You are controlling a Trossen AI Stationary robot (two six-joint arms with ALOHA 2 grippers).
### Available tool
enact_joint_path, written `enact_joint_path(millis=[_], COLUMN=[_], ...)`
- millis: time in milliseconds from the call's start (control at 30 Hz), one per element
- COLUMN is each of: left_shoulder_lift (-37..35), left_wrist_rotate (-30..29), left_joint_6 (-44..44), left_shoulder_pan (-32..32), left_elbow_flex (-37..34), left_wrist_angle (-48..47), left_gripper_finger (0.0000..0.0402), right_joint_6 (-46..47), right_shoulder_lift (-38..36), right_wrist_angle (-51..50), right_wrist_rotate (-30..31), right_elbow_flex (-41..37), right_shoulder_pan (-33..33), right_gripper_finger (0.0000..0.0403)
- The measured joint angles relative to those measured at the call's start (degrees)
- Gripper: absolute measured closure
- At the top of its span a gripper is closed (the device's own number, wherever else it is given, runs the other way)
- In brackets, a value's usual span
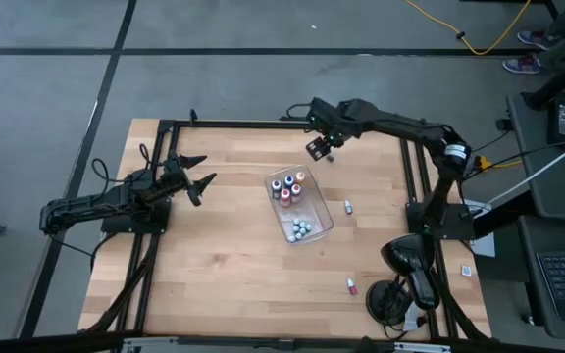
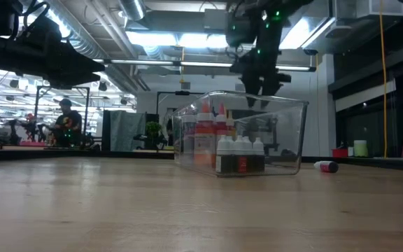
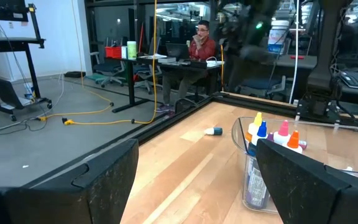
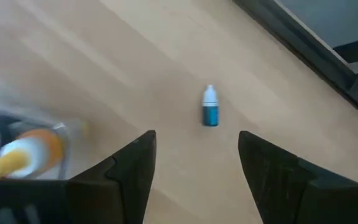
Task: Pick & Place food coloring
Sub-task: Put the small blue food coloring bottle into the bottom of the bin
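Food coloring bottles (image 1: 287,188) fill tray (image 1: 323,222) (three lie outside)

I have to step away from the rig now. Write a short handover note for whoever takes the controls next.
Right gripper: open, empty, raised over the table's far side, with a blue bottle lying on the wood ahead of its fingers.
Left gripper: open, empty, waiting on the left of the clear tray.
Done: most food coloring bottles stand inside the tray, one group at its far end, another at its near end.
Left: loose bottles remain on the table, one just right of the tray, one near the front edge, plus the blue one. Likely next pick: the blue bottle.
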Motion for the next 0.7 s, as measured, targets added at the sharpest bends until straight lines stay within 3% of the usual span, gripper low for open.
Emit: enact_joint_path(millis=[267,433,700], left_shoulder_lift=[0.0,0.0,0.0], left_wrist_rotate=[0.0,0.0,0.0], left_joint_6=[0.0,0.0,0.0], left_shoulder_pan=[0.0,0.0,0.0], left_elbow_flex=[0.0,0.0,0.0], left_wrist_angle=[0.0,0.0,0.0], left_gripper_finger=[0.0082,0.0082,0.0082], right_joint_6=[-4.7,-5.9,-7.3], right_shoulder_lift=[6.0,9.5,11.0], right_wrist_angle=[0.5,0.5,3.7], right_wrist_rotate=[-0.4,-4.4,-7.9], right_elbow_flex=[0.0,0.0,-7.0], right_shoulder_pan=[-4.4,-6.2,-7.8], right_gripper_finger=[0.0180,0.0180,0.0180])
